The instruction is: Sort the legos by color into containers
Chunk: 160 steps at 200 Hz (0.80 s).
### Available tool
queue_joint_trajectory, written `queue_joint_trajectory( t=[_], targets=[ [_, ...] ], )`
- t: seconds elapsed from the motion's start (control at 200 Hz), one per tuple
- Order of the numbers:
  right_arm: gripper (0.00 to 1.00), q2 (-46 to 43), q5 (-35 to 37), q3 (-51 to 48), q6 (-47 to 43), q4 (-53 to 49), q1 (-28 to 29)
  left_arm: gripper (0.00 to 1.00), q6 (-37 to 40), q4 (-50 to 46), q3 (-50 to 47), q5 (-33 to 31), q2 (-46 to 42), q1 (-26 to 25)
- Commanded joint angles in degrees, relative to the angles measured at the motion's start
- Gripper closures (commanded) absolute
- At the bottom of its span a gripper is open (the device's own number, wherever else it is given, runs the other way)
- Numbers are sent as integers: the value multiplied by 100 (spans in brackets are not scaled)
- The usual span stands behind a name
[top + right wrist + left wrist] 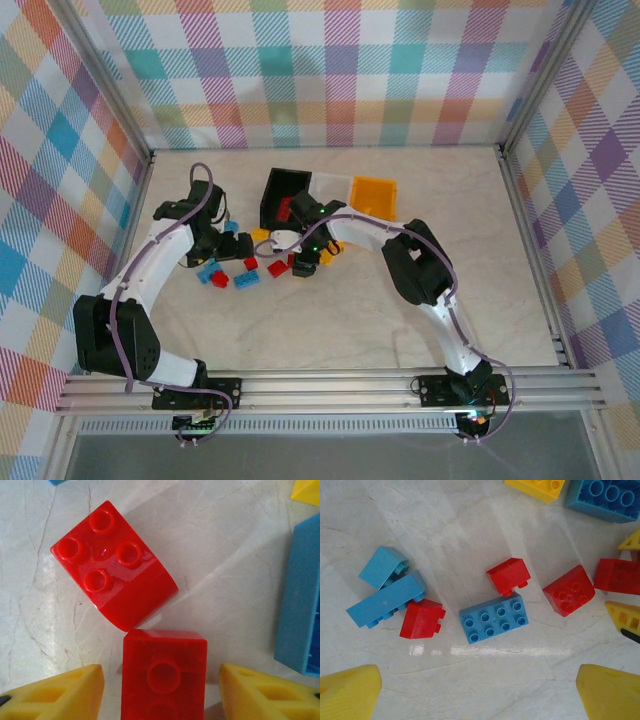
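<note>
The right gripper has its jaws parted either side of a red brick with slim gaps showing, so this looks like the grab step, not pinched yet. A four-stud red brick crowds it at 11 o'clock. Next it'd need to squeeze, lift clean and head for the black bin at 12 o'clock in the top view, where red seems to go. The left gripper hangs wide open and empty over a blue brick.
</note>
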Motion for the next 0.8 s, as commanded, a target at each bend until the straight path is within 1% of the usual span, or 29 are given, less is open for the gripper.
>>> queue_joint_trajectory(
  t=[0.0,0.18,0.27,0.425,0.58,0.69,0.795],
  targets=[
    [44,147,-2,162,163,-144,51,0,104,-103,-84,42,-63,86],
    [63,53,50,126,208,-133,56,0,74,-74,-86,55,-85,87],
    [70,-153,39,-94,259,-24,56,0,52,-66,-53,51,-86,85],
    [74,-709,-115,-544,585,260,56,0,-7,-31,-22,42,-121,86],
    [76,-1300,-279,-878,1076,753,40,0,-61,-16,-45,23,-175,85],
    [76,-1461,-302,-722,1236,945,4,0,-91,-28,-87,16,-236,84],
    [76,-1358,-243,-228,1392,1060,-130,0,-106,-60,-140,22,-302,82]
  ],
)
